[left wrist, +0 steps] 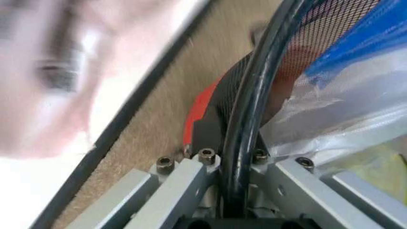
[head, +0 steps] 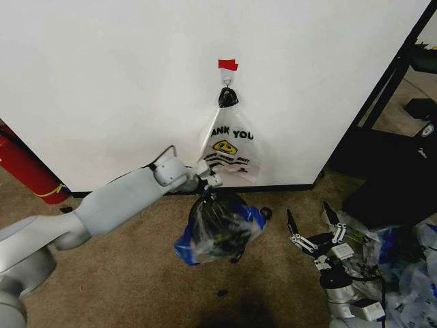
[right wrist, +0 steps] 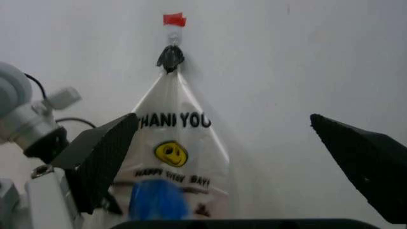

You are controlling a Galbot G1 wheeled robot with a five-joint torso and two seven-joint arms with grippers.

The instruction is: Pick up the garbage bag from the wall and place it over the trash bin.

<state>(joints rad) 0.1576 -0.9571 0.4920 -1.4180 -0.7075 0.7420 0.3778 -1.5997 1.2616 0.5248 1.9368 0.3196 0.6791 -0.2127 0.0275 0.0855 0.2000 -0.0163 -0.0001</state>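
Observation:
The trash bin (head: 220, 231), black mesh with a red base (left wrist: 202, 106), stands on the carpet below the wall (head: 102, 82). The garbage bag (head: 194, 239), see-through with blue patches, is draped over and around it. My left gripper (head: 208, 190) is shut on the bin's black rim (left wrist: 254, 95), with the bag's plastic (left wrist: 356, 95) right beside it. On the wall's hook, under red tape (head: 228, 65), hangs a white "THANK YOU" bag (head: 232, 147). My right gripper (head: 315, 229) hovers open to the right of the bin, facing that white bag (right wrist: 175, 143), its fingers (right wrist: 95, 157) wide apart.
A red cylinder (head: 24, 167) leans at the far left by the baseboard. A black frame (head: 389, 102) and dark boxes stand at the right. A heap of plastic bags (head: 403, 273) lies at the lower right. A small black scrap (head: 222, 294) lies on the carpet.

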